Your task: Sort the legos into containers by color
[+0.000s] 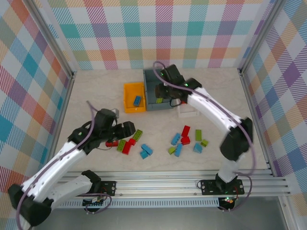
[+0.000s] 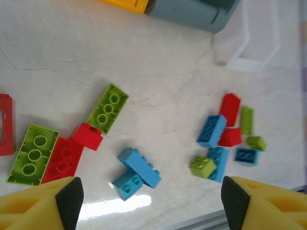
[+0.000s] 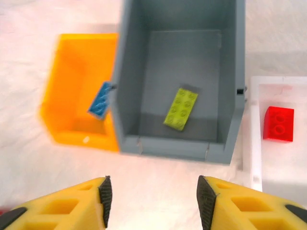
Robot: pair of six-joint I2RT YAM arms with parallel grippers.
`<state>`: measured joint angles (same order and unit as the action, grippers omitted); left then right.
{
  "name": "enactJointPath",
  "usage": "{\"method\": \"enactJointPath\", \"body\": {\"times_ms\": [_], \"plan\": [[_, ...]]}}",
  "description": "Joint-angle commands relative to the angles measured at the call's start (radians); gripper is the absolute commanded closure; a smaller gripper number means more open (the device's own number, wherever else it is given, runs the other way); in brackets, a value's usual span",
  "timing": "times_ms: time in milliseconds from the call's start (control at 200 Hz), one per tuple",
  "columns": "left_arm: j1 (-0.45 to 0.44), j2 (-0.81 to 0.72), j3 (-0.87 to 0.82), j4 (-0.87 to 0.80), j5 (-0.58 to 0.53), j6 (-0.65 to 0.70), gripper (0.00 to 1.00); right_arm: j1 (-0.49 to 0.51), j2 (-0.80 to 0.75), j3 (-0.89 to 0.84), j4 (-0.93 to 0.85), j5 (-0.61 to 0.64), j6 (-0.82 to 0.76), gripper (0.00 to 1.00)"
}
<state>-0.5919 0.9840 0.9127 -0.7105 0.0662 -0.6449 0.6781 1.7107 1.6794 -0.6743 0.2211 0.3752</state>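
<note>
My left gripper point(image 1: 125, 128) hangs open over the left group of loose legos: two light blue bricks point(image 2: 138, 167) lying crossed between its fingers point(image 2: 69, 196), lime bricks point(image 2: 107, 108), red bricks point(image 2: 62, 160) and a red frame point(image 2: 5, 124). A second mixed group point(image 1: 187, 141) lies to the right. Just in front of the grey-blue bin point(image 3: 129, 96), which holds a lime brick point(image 3: 181, 109), my right gripper point(image 3: 152, 201) is open and holds nothing. The orange bin point(image 3: 72, 96) holds a blue brick point(image 3: 100, 99). A red brick point(image 3: 278, 123) lies in the white bin point(image 3: 254, 143).
The three bins stand side by side at the middle back of the table point(image 1: 96, 91). A metal rail point(image 1: 158, 179) runs along the near edge. Checkered walls and metal posts point(image 1: 244, 91) close in the sides and back.
</note>
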Motion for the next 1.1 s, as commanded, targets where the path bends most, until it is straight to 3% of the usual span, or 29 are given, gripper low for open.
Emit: {"method": "enactJointPath", "body": {"times_ms": [0, 105, 270, 415, 545, 690, 945, 1095], "plan": [[-0.008, 0.170, 0.045, -0.009, 0.010, 0.173, 0.23, 0.042, -0.234, -0.289, 0.222, -0.108, -0.031, 0.43], [-0.008, 0.326, 0.070, 0.019, -0.061, 0.261, 0.23, 0.122, -0.487, -0.560, 0.335, -0.138, -0.005, 0.33], [-0.015, 0.496, 0.098, 0.083, -0.123, 0.371, 0.17, 0.202, -0.712, -0.744, 0.293, -0.167, 0.085, 0.25], [-0.044, 0.608, 0.113, 0.139, -0.113, 0.427, 0.13, 0.208, -0.806, -0.815, 0.265, -0.161, 0.164, 0.24], [-0.060, 0.654, 0.125, 0.168, -0.123, 0.437, 0.14, 0.209, -0.778, -0.807, 0.247, -0.148, 0.172, 0.24], [-0.060, 0.737, 0.137, 0.165, -0.192, 0.450, 0.32, 0.210, -0.746, -0.793, 0.264, -0.167, 0.187, 0.26], [-0.068, 0.757, 0.166, 0.202, -0.204, 0.439, 0.70, 0.211, -0.746, -0.790, 0.269, -0.161, 0.194, 0.29], [-0.101, 0.754, 0.321, 0.137, -0.232, 0.428, 0.74, 0.209, -0.787, -0.790, 0.237, -0.066, 0.197, 0.32]]}}
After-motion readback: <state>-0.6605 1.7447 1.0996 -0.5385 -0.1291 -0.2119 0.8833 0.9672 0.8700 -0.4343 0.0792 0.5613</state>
